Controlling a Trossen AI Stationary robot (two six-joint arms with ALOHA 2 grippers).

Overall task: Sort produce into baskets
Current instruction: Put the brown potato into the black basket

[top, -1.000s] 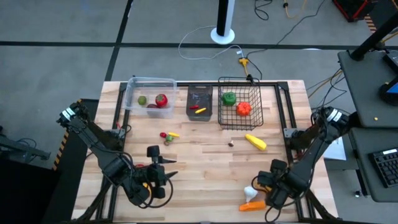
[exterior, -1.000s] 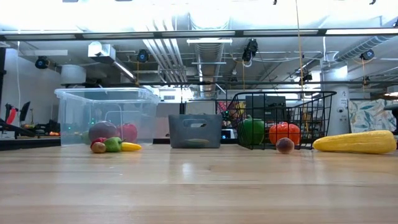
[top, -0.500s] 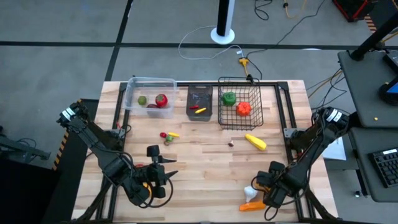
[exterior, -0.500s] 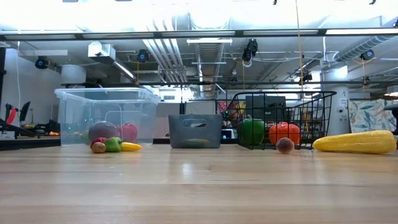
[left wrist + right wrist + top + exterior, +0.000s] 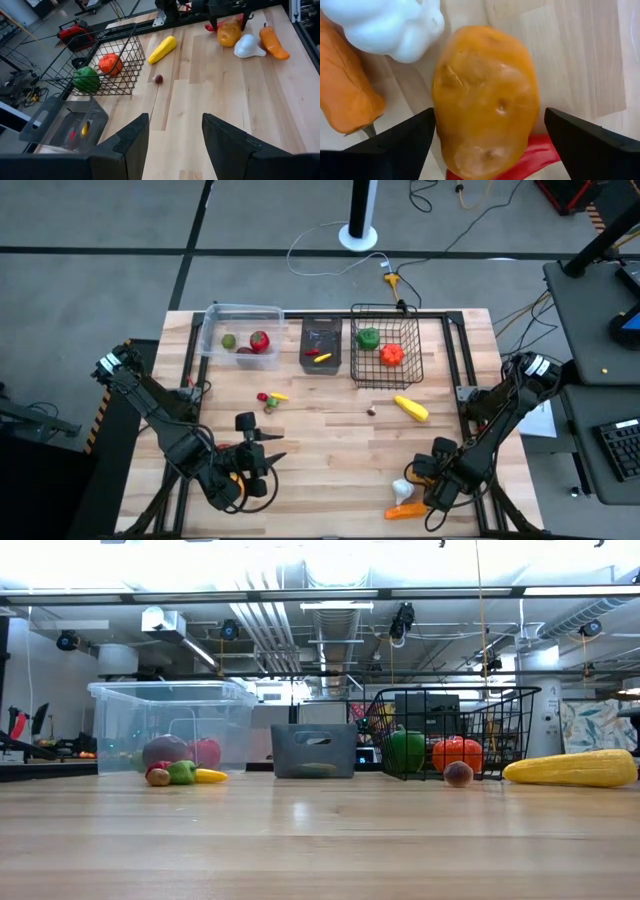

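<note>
**Right arm lined up on the potato at the near edge**

We start with the big wooden counter, and along its far side sit our three targets: the black wire-mesh basket with a green pepper and an orange-red tomato already inside, the clear rounded plastic tub with a few pieces in it, and between them the small dark rectangular bin.

Down to the arms. The right gripper is low at the near right corner, its fingers spread wide on either side of a lumpy yellow-brown potato, not clamped on it. The left gripper waits at the near left, fingers half apart, holding nothing.

Loose produce next: a long yellow corn cob just in front of the wire basket, an orange carrot and a white garlic bulb just beside the potato, a red chilli partly under it, and a small mixed cluster mid-counter.

So we read this as the pick step. The next move calls for closing squarely on the potato alone; the garlic crowds one side, so a clean squeeze matters before the lift and carry to the far row.
</note>
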